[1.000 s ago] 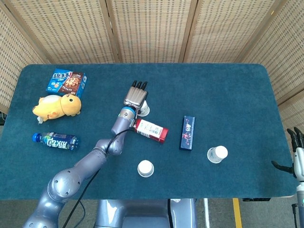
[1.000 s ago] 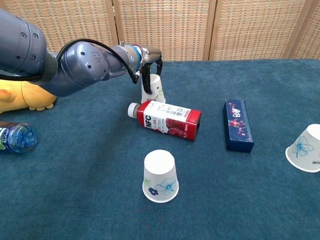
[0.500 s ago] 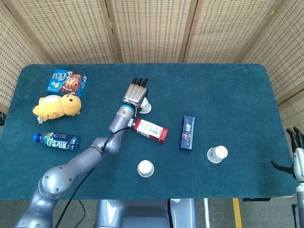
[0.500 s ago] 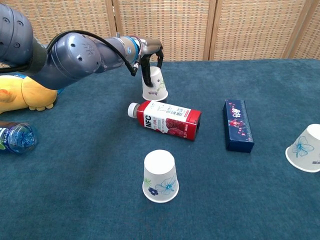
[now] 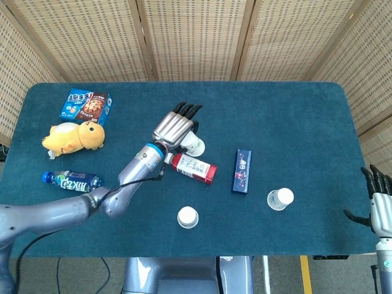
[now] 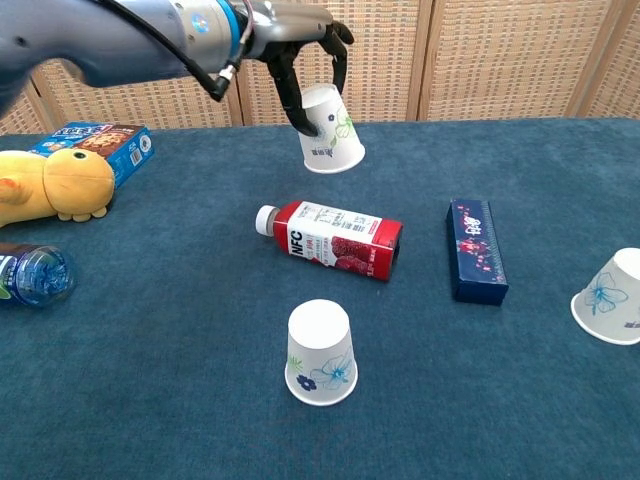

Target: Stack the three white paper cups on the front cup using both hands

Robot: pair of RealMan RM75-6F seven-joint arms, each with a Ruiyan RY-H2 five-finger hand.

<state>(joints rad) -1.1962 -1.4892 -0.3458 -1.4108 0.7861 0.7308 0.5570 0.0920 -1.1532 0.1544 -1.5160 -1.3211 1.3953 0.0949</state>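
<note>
The left hand [image 6: 300,45] grips an inverted paper cup [image 6: 330,130] lifted clear of the bench [image 6: 180,400], behind the front cup [image 6: 321,353] and the red bottle [image 6: 330,238] lettered "NFC". Far right, the right hand [image 5: 378,202] hangs empty, fingers apart.

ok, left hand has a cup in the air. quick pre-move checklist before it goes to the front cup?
1. Grip: left hand holds the lifted cup, which is clear of the table: ok.
2. Cup attitude: tilted, mouth facing down and sideways, not level for stacking: not ok.
3. Front cup upright on its mouth, nothing on it: ok.
4. Path: the red juice bottle lies between the lifted cup and the front cup; clearance cannot tell.
5. Right hand off the table edge, holds nothing: ok.
6. Right-side cup standing on its rim, untouched: ok.
</note>
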